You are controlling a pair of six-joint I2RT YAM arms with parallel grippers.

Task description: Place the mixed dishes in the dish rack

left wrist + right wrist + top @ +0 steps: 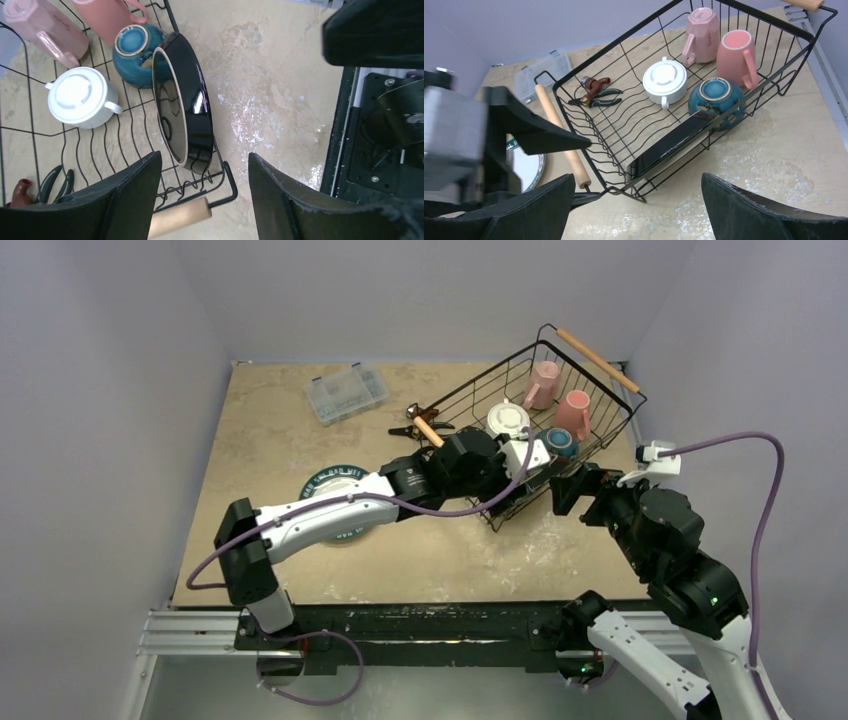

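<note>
Letting go cleanly is the step in hand, as I judge it. The left tool (204,165) hangs over the near corner of the rack (614,130) with its fingers apart and nothing between them. Just beyond them a dark glossy plate (192,100) stands on edge inside the rack, leaning on the side wires and touching the blue bowl (134,55). The white cup (80,97) and two pink mugs (704,32) sit further in.

The tool should spread fully and back straight off, clear of the wooden handle (180,216) and the top wire, since a brush could tip the plate. The right tool (638,177) waits near the same corner, wide apart and empty, so it should hold off. One dark-rimmed plate (325,480) lies on the worktop (270,420) under the left arm.
</note>
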